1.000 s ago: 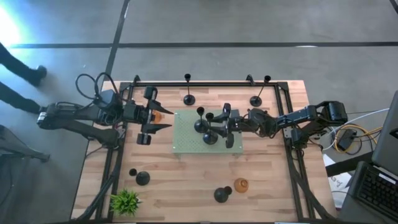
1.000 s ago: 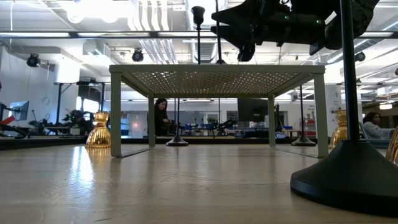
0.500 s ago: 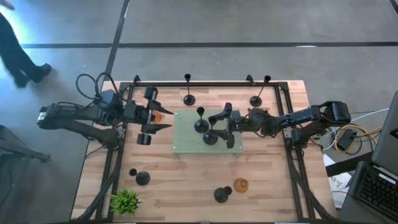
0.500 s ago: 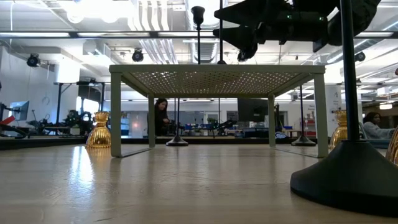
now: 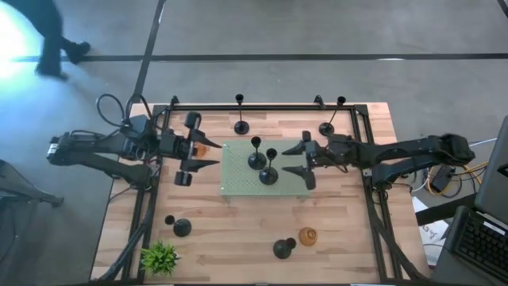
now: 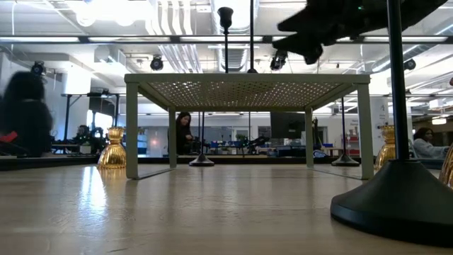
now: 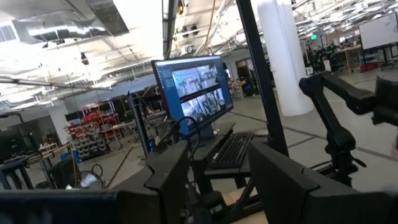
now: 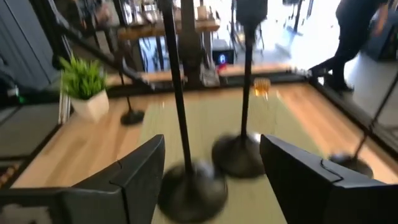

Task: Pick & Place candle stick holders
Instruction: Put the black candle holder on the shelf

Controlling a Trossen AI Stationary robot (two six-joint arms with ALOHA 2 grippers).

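Two black candle stick holders [image 5: 256, 159] [image 5: 269, 175] stand upright on their round bases on the pale green mesh stand [image 5: 234, 179]. They also show in the right wrist view [image 8: 239, 155] [image 8: 189, 186]. My right gripper [image 5: 295, 159] is open and empty, just to their right, at the stand's right edge. My left gripper [image 5: 208, 151] is open at the stand's left. An amber holder [image 5: 200, 148] shows between its fingers from above; whether they touch it, I cannot tell. This holder stands on the table [image 6: 112, 149].
Black holders stand at the far edge [image 5: 240, 127] [image 5: 326, 129] and near the front [image 5: 182, 228] [image 5: 283, 249], beside a second amber one [image 5: 307, 236]. A green plant [image 5: 159, 257] is at the front left corner. A person [image 5: 48, 32] walks beyond the table's far left.
My right gripper has drawn back from the two black holders toward the table's right edge, level with the stand. Both holders stay upright on the stand. A person has walked along behind the table's far left.
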